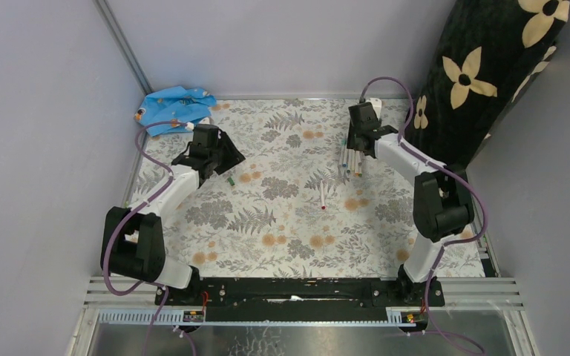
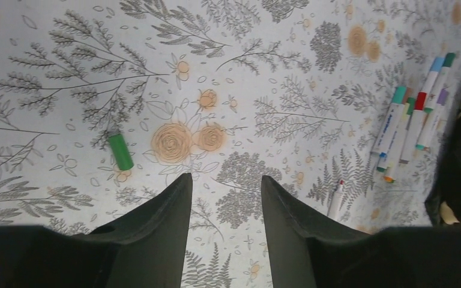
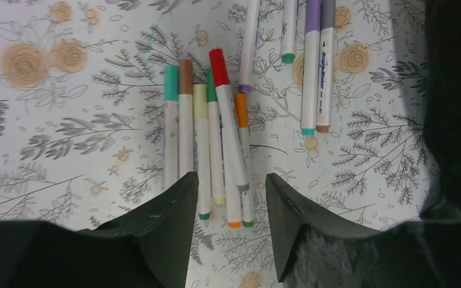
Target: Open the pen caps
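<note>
Pen caps: coloured caps (image 3: 218,63) in teal, brown, pale yellow, green, red and orange sit on the ends of a bunch of pens, all seemingly in place.
Pens: seven white-barrelled pens (image 3: 185,138) lie bunched together on the far right of the table. A second group (image 3: 310,78) lies just beside them, also capped as far as can be seen.
Loose cap: one green cap (image 2: 120,151) lies alone on the left half of the table, well apart from the bunch.
Single pen: one pen (image 1: 322,196) lies by itself near the middle. One end is red, and whether it is capped is too small to tell.
Right gripper: the right gripper (image 3: 231,180) hangs directly over the bunch with its jaws apart, holding nothing.
Left gripper: the left gripper (image 2: 224,180) hovers near the green cap with its jaws apart, and it is empty.
Progress: early, by my reading. One cap appears to be off, and nearly every pen in view has yet to be opened.
Surroundings: a leaf-and-flower table cover (image 1: 267,245) lies underneath, and a blue cloth (image 1: 172,105) sits crumpled in the far left corner.
</note>
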{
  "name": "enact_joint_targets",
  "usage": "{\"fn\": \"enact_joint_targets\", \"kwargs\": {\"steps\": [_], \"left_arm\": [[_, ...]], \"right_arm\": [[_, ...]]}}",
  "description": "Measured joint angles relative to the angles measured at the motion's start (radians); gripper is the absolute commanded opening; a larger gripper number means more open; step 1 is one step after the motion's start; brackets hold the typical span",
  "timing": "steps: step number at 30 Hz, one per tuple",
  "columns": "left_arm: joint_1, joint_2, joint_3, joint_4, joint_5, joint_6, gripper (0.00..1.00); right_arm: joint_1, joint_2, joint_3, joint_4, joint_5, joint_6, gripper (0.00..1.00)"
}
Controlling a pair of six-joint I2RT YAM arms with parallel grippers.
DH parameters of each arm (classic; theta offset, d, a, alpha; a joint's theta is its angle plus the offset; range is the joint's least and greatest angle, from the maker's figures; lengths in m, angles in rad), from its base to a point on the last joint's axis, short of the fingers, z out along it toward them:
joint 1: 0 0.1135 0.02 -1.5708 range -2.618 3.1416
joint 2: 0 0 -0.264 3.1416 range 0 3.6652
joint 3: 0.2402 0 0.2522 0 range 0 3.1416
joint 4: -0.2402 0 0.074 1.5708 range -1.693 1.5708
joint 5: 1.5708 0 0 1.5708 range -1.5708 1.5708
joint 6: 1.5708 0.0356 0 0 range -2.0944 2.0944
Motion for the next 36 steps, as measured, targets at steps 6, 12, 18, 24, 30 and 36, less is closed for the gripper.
{"fn": "enact_joint_targets", "kwargs": {"steps": [6, 12, 18, 24, 30, 36], "left_arm": [[-0.006, 0.0, -0.001, 0.044, 0.042, -0.035, 0.53], [-0.012, 0.002, -0.001, 0.072, 0.063, -0.05, 0.53], [-0.017, 0.009, -0.001, 0.085, 0.07, -0.061, 0.52], [-0.021, 0.009, -0.001, 0.092, 0.07, -0.065, 0.53], [-0.03, 0.01, -0.001, 0.092, 0.07, -0.068, 0.53], [-0.032, 0.01, -0.001, 0.092, 0.069, -0.069, 0.53]], "right_arm": [[-0.056, 0.102, 0.034, 0.003, -0.055, -0.033, 0.51], [-0.072, 0.19, 0.087, 0.0, -0.094, -0.051, 0.49], [-0.096, 0.235, 0.128, -0.004, -0.123, -0.061, 0.46], [-0.124, 0.266, 0.146, -0.008, -0.147, -0.072, 0.42], [-0.126, 0.282, 0.15, -0.011, -0.178, -0.076, 0.4], [-0.126, 0.285, 0.15, -0.011, -0.2, -0.076, 0.34]]}}
